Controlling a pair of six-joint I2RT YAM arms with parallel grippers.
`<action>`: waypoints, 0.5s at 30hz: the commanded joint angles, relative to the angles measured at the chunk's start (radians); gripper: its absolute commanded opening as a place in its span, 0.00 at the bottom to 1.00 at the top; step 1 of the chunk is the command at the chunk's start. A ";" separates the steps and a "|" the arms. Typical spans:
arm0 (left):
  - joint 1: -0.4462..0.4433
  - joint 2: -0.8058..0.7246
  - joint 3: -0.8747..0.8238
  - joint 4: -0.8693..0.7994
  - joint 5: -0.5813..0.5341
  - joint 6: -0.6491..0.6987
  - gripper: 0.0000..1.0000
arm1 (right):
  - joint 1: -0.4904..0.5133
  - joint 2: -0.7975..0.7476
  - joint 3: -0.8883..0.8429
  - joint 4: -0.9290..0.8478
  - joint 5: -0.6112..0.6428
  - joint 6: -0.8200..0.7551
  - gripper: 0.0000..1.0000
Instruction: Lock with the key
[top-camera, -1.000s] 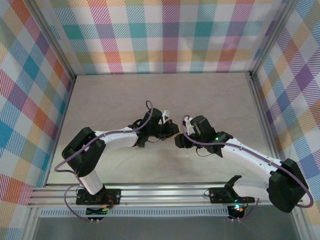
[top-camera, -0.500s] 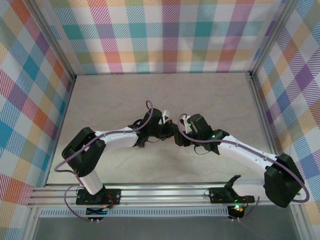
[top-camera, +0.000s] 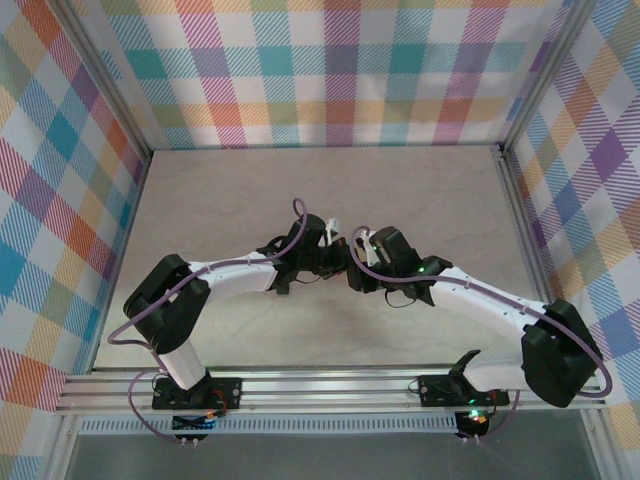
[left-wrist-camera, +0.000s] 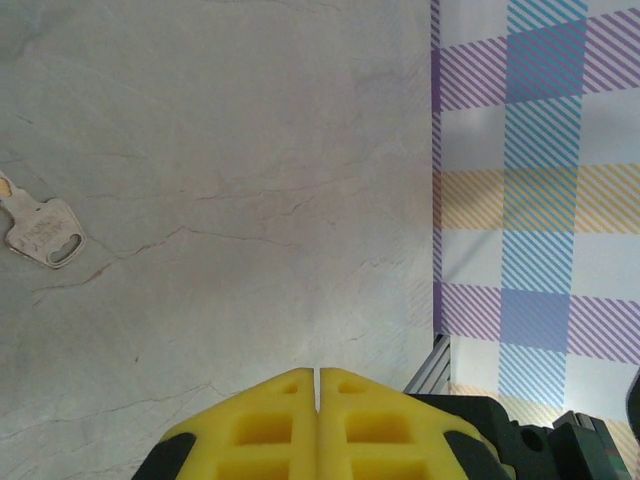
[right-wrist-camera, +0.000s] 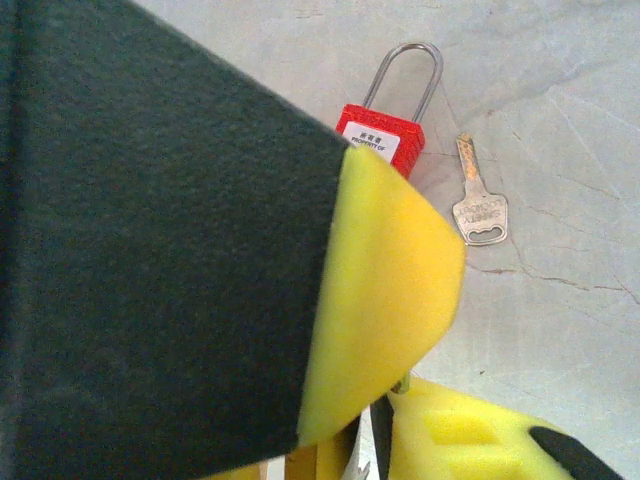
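Note:
A red padlock (right-wrist-camera: 381, 132) with a silver shackle lies on the table, its lower body hidden behind my left gripper's black and yellow finger (right-wrist-camera: 390, 280). A silver key (right-wrist-camera: 479, 207) lies just right of the padlock, and it also shows at the left edge of the left wrist view (left-wrist-camera: 40, 233). My left gripper (left-wrist-camera: 316, 372) is shut, pads pinched on a thin metal strip seen edge-on, seemingly a second key. My right gripper (right-wrist-camera: 385, 410) sits right behind it, its pads still partly open and closing. Both grippers (top-camera: 349, 265) meet mid-table.
The pale stone-patterned table (top-camera: 230, 190) is boxed in by plaid walls (top-camera: 330, 70) on three sides. An aluminium rail (top-camera: 320, 385) runs along the near edge by the arm bases.
My right arm has slid left and a little farther from its base, closing up against the left gripper. The left arm has stayed put.

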 joint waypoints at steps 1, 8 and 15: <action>-0.008 -0.028 0.027 -0.012 -0.007 0.022 0.00 | 0.008 0.001 0.029 -0.004 0.003 0.000 0.30; -0.008 -0.031 0.035 -0.039 -0.014 0.041 0.00 | 0.009 -0.004 0.032 -0.026 0.021 -0.009 0.28; -0.007 -0.034 0.035 -0.049 -0.020 0.048 0.00 | 0.008 -0.004 0.030 -0.030 0.025 -0.008 0.25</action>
